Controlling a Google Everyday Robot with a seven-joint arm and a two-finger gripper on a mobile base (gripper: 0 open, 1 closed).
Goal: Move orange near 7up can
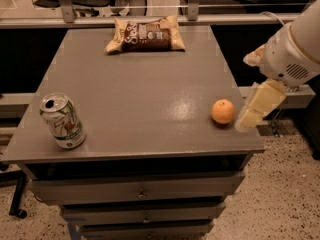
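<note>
The orange (222,111) lies on the grey table (145,84) near its front right corner. The 7up can (62,121), silver-white with green trim and an open top, stands upright near the front left corner, far from the orange. My gripper (254,110), cream-coloured, hangs from the white arm (295,49) at the right edge of the table. It sits just to the right of the orange, higher than it, and holds nothing that I can see.
A tan-and-brown snack bag (146,35) lies flat at the back middle of the table. Drawers (140,191) sit under the table top. A railing and chairs stand behind the table. A speckled floor lies to the right.
</note>
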